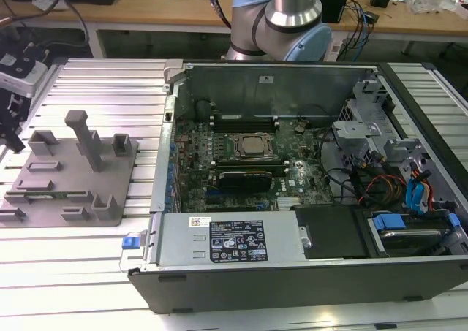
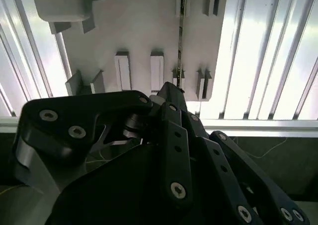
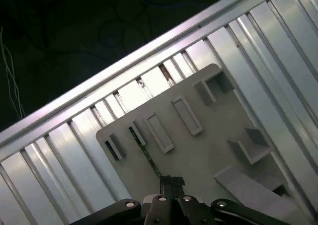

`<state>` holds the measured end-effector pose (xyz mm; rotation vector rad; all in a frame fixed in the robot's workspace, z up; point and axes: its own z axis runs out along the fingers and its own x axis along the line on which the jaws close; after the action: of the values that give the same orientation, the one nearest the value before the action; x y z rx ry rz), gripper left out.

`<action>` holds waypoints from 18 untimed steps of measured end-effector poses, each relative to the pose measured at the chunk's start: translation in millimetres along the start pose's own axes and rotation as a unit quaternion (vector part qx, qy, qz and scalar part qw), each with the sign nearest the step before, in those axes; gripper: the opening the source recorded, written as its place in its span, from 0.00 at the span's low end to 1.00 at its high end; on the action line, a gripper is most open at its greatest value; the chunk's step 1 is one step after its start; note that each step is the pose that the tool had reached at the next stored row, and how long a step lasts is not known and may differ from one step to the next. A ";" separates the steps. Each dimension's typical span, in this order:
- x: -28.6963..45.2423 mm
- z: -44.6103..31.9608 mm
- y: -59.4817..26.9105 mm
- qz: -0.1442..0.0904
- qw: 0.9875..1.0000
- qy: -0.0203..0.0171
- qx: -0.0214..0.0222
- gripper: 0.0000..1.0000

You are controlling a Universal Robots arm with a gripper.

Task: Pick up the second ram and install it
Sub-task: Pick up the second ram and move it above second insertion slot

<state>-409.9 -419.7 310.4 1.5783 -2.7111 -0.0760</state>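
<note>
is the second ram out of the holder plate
No, in the first wrist view the second ram stands on edge in the gray holder plate.

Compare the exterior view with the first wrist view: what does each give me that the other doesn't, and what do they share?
The exterior view adds the open computer case with its motherboard and CPU socket, to the exterior view's right of the holder plate. The first wrist view adds the pincer, close over the plate and in line with the second ram's near end; the two do not touch. Shared: the holder plate on the ribbed table, with the second ram standing on edge in it.
</note>
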 end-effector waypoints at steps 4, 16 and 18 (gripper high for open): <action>0.0 0.4 -0.1 -0.076 0.997 0.003 -0.002 0.08; 0.0 3.0 -0.2 -0.203 0.979 0.009 -0.004 0.08; 0.1 6.2 -0.3 -0.203 0.979 0.009 -0.004 0.08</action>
<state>-409.9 -419.7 304.2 2.0887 -2.3272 -0.0724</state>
